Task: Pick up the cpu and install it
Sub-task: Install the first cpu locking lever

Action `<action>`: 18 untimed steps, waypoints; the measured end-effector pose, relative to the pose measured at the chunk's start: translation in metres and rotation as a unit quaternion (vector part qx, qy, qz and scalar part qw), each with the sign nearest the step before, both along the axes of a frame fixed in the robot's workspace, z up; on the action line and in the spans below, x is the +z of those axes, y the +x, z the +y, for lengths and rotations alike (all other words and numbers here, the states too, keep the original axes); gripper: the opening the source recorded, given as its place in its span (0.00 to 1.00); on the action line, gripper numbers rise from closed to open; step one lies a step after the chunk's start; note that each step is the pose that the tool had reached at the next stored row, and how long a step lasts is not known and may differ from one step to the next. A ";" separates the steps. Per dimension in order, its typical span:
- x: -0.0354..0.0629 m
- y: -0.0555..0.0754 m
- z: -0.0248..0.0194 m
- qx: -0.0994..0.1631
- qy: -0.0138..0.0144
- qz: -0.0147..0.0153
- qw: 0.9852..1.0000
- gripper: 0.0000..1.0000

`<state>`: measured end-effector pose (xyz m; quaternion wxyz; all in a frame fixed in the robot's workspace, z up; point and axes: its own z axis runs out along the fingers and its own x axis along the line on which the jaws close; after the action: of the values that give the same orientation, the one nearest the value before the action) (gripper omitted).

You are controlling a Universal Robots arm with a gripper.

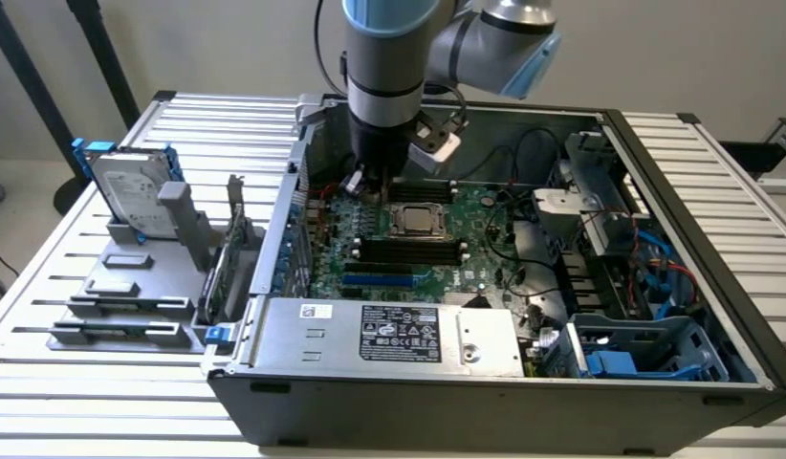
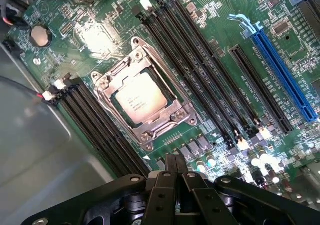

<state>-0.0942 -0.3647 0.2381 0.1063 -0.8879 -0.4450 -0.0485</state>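
Exterior view: arm [image 1: 390,57] cut off by top edge, and it covers the board's upper-left corner. Label text on the power supply [image 1: 400,337] too small to read. Wrist view: blue slot [image 2: 285,75] just fits in the frame; chip [image 2: 138,101] print unreadable.

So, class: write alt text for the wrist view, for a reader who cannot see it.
The cpu sits in its metal socket frame on a green motherboard, with nothing gripping it. The gripper is shut and empty beside the socket. Black memory slots flank the socket.
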 end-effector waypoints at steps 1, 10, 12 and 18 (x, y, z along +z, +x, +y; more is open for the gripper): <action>0.0007 0.000 0.0000 0.006 -0.001 0.000 1.000 0.11; 0.0019 0.000 0.0005 0.037 -0.006 0.000 0.999 0.11; 0.0019 0.000 0.0005 0.041 -0.006 0.000 0.999 0.11; 0.0020 0.000 0.0005 0.051 -0.006 0.000 0.999 0.11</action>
<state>-0.0942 -0.3642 0.2400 0.1036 -0.8647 -0.4899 -0.0406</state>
